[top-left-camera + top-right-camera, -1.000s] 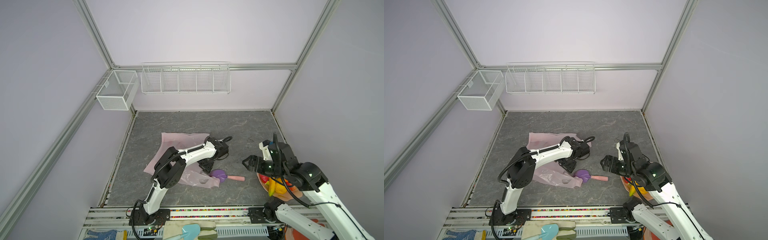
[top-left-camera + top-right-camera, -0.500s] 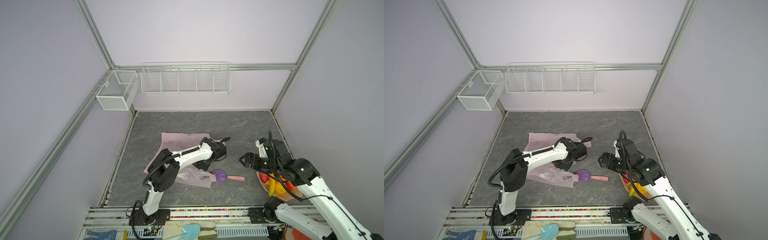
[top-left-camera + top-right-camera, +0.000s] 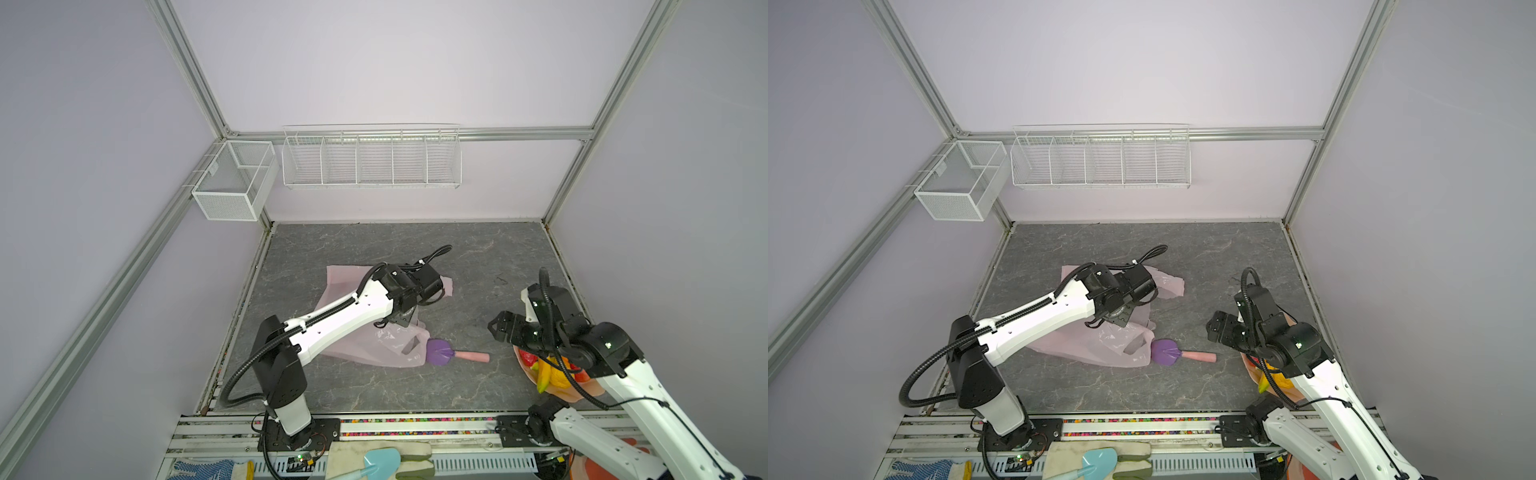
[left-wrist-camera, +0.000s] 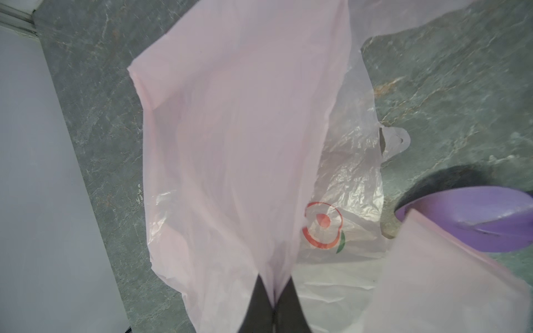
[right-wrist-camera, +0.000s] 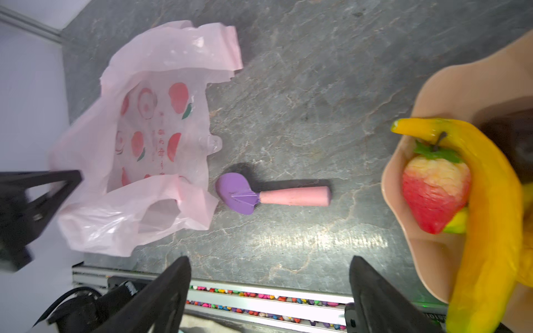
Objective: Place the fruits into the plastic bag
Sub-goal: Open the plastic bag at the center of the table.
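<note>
The pale-pink plastic bag (image 3: 376,347) lies crumpled on the grey floor, red fruit prints showing on it (image 5: 150,138). My left gripper (image 4: 274,291) is shut on a fold of the bag (image 4: 230,144), which hangs down from its tips; in both top views it hangs over the bag's middle (image 3: 1121,318). The fruits sit on a tan plate (image 5: 432,259) at the right: a red strawberry (image 5: 435,190) and a yellow banana (image 5: 490,201), partly hidden under my right arm in a top view (image 3: 548,370). My right gripper (image 5: 269,259) is open and holds nothing, hovering beside the plate (image 3: 498,326).
A purple scoop with a pink handle (image 3: 440,352) lies on the floor between the bag and the plate, touching the bag's handle loop. Two white wire baskets (image 3: 370,158) hang on the back and left walls. Gloves and a blue trowel (image 3: 380,461) lie along the front rail.
My left gripper has shut on a fold of the plastic bag and drawn it up slightly. The right gripper has stayed open and has hardly moved.
</note>
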### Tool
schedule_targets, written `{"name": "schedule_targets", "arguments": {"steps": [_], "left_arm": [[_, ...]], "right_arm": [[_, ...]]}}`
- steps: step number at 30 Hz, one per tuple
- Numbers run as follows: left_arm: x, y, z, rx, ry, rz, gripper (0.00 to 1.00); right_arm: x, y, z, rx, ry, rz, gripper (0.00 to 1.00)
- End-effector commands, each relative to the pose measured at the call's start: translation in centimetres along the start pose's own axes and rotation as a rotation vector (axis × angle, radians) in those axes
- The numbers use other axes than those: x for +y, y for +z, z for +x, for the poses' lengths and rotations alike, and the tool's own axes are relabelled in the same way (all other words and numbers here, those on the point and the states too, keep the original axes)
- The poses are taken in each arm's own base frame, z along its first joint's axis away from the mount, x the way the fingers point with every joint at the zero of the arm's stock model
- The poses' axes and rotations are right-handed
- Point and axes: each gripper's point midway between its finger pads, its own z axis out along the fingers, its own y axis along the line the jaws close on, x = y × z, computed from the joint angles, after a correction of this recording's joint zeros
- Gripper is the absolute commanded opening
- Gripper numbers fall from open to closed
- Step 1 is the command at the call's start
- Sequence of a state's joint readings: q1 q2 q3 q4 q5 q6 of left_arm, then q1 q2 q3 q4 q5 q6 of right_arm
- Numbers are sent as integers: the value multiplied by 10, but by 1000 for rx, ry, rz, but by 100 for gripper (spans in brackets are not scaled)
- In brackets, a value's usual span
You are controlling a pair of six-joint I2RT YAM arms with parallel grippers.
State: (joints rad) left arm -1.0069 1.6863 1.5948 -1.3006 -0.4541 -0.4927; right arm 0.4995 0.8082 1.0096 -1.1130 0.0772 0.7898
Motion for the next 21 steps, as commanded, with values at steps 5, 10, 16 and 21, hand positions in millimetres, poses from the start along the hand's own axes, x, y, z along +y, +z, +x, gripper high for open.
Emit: {"name": "schedule_targets", "arguments": {"steps": [5, 10, 16, 21], "left_arm": [[18, -22, -14, -116, -86, 36, 0], [11, -23, -18, -134, -77, 84, 0], [4, -23, -20, -141, -58, 120, 0], [2, -22, -19, -148, -61, 137, 0]], "right_arm": [[-61, -2, 3, -66, 143, 278, 90], [-87, -4, -2, -82, 166, 441, 90], [-103, 5, -5, -37, 168, 524, 96], [-109, 19, -2, 24, 156, 545, 96]]}}
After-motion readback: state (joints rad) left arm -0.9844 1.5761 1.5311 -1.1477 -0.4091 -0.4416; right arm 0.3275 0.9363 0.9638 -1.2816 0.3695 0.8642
